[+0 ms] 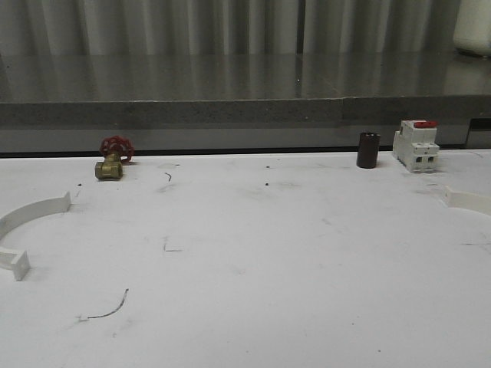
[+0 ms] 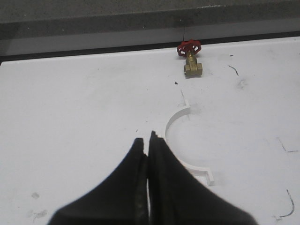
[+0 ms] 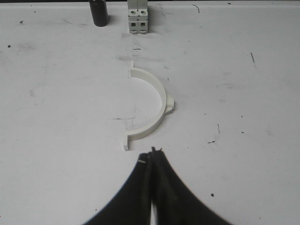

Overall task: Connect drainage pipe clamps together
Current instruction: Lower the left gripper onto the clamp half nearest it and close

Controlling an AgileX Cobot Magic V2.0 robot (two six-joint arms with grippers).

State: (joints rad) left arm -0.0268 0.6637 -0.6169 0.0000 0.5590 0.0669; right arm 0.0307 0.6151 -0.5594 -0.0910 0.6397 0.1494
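Both claws (image 2: pixel 148 143) (image 3: pixel 152 152) closed, empty, above separate clamp halves (image 2: pixel 176 140) (image 3: pixel 152 105).

light: bright, even, overhead; white table (image 1: pixel 253 253) near blown out
shadows: soft, faint, hugging objects
glare: sheen on grey ledge (image 1: pixel 230 77)
focus: front view soft, grainy; wrist views sharper

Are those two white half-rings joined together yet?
No, apart: one clamp half lies at the table's left edge, the other at its right.
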